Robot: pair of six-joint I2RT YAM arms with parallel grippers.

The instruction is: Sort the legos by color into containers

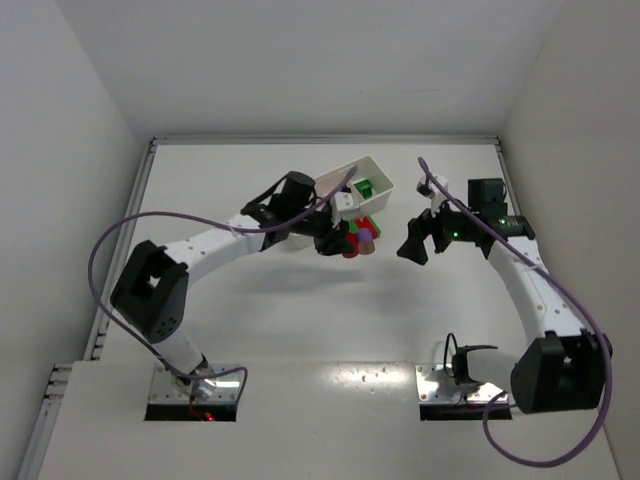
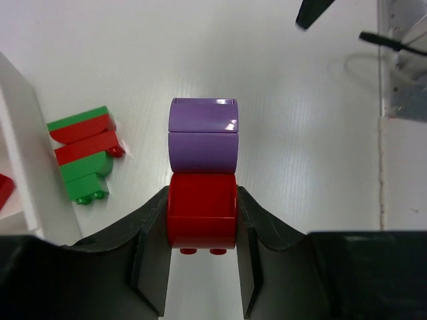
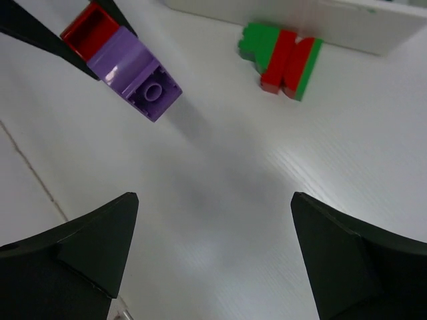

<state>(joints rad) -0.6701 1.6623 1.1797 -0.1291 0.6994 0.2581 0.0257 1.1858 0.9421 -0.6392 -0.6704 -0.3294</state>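
Robot lab, bare white-walled enclosure (image 1: 320, 60)

1. The purple brick (image 2: 203, 133) is showing as smooth glossy plastic, catching a bright highlight at its 2 o'clock corner.
2. The red brick (image 2: 202, 217) is looking equally smooth and shiny.
3. The green-and-red bricks (image 2: 83, 155), at 9 o'clock, are gleaming like the same hard plastic.
4. The table (image 2: 300, 133) is appearing white and matt, with fine ribbed grain.
5. The left gripper (image 2: 202, 207) is looking like dull black plastic.
6. The tray (image 2: 20, 147) is showing as smooth white plastic.
7. The base plates (image 1: 440, 380) are shining like bare metal.
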